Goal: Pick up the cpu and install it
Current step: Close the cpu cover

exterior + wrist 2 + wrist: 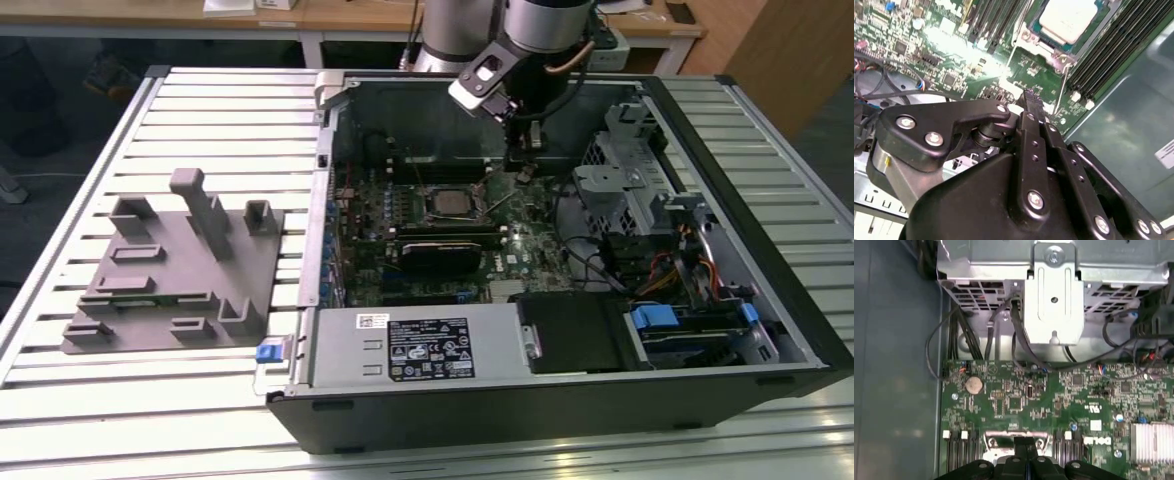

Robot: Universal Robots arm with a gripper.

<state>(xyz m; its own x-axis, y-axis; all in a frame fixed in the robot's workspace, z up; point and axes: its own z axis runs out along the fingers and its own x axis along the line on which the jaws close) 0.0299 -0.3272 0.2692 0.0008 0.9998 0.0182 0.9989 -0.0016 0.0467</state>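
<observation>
The cpu (1070, 19), a small square chip with a silvery-white top, lies flat in the metal-framed socket (447, 203) on the green motherboard inside the open computer case. In the second wrist view the socket's thin wire lever (1064, 82) runs beside it. My gripper (522, 172) hangs over the board just past the socket, toward the exterior view's right, a short way from the chip. Its black fingers (1030, 107) are pressed together with nothing between them. In the first wrist view the gripper (1025, 444) points at the socket frame's edge.
A grey plastic fixture (174, 270) stands on the slatted table at the exterior view's left. Inside the case are a long black module (451, 250), a metal drive cage (1054, 290) with cables, a finned heatsink (1154, 440) and a labelled power supply (414, 345).
</observation>
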